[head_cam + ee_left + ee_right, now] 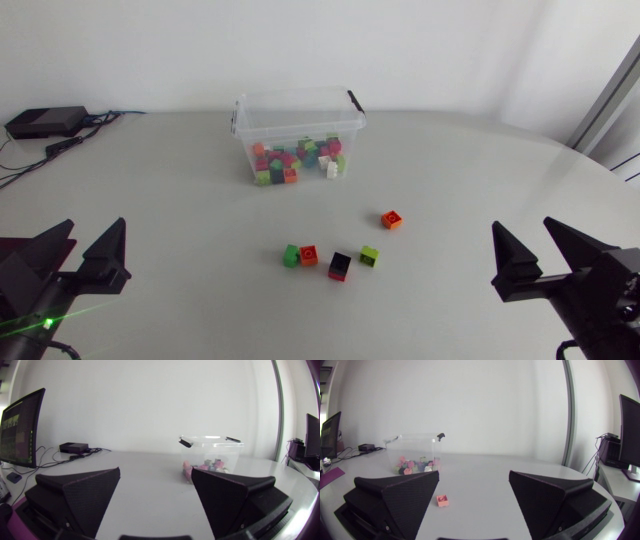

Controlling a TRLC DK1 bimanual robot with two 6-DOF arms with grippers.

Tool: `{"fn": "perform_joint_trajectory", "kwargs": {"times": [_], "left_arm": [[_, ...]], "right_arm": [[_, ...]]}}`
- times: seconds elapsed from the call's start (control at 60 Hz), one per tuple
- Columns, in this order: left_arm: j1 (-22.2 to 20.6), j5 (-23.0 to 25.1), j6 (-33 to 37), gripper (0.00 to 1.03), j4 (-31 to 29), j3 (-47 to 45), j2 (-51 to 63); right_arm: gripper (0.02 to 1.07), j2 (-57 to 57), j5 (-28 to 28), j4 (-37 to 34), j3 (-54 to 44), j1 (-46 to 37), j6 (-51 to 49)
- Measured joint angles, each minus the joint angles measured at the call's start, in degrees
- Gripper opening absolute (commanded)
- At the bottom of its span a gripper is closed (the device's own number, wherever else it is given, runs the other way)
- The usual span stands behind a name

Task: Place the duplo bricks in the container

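Left gripper (96, 224): fingers spread wide, nothing held, at the near left of the table (180, 200). Right gripper (521, 224): likewise wide open and empty, at the near right. Clear container (297, 120): open-topped, far middle of the table, holding a heap of mixed bricks (300, 160). Loose duplo bricks, all on the tabletop between the grippers and the container:
- orange brick (392, 219), alone, nearest the container
- green brick (291, 256), touching a second orange brick (309, 255)
- black brick (340, 266), just beside that orange one
- lime brick (369, 256), near the black one

Black box (45, 121) with cables: far left.
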Motion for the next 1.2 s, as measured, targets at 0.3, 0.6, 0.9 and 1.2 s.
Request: {"fn": "perform_joint_trajectory", "kwargs": {"times": [0.3, 0.6, 0.9, 1.2], "left_arm": [[-3.8, 0.0, 0.0, 0.99, -0.2, 10.4, 13.8], [-9.4, 0.0, 0.0, 0.96, -2.6, 23.5, 33.4], [-13.6, 0.0, 2.9, 0.91, -8.7, 33.9, 49.4], [-18.3, 1.8, 11.9, 0.92, -13.0, 42.6, 67.8]], "right_arm": [[1.03, 11.5, 0.0, 0.3, 7.6, -0.3, 0.0], [1.03, 25.0, 0.0, 0.3, 16.7, 0.8, 0.0], [1.03, 33.8, -0.2, -0.1, 21.1, 2.2, 0.0], [1.02, 42.5, 0.0, -3.0, 25.1, 4.3, 0.1]]}}
